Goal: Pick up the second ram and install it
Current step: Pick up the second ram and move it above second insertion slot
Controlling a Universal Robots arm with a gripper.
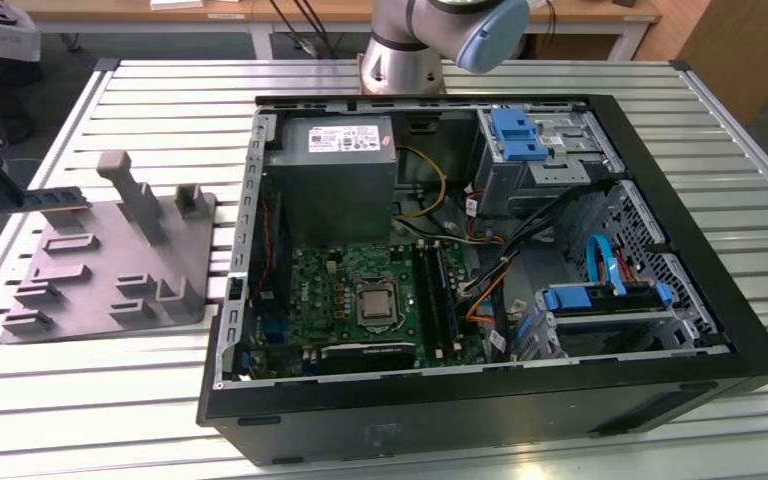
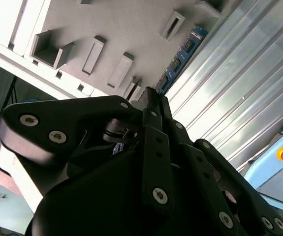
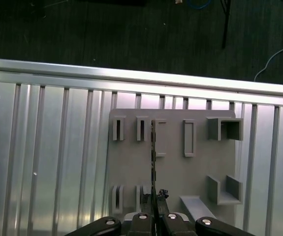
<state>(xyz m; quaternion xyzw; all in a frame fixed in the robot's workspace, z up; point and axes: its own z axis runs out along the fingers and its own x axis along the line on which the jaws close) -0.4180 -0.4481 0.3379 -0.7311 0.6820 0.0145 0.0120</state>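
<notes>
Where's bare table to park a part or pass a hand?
Free: silver slatted table at the exterior view's lower left, between grey moulded block and table edge; the slats beyond the block, beside the open black computer case. Crowded: over the block, where the gripper holds the dark RAM stick, and inside the case.

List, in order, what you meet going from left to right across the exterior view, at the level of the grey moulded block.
Black gripper, shut on the thin dark ram stick → grey moulded block with posts and slots → green motherboard inside the open black computer case → blue drive bracket.
</notes>
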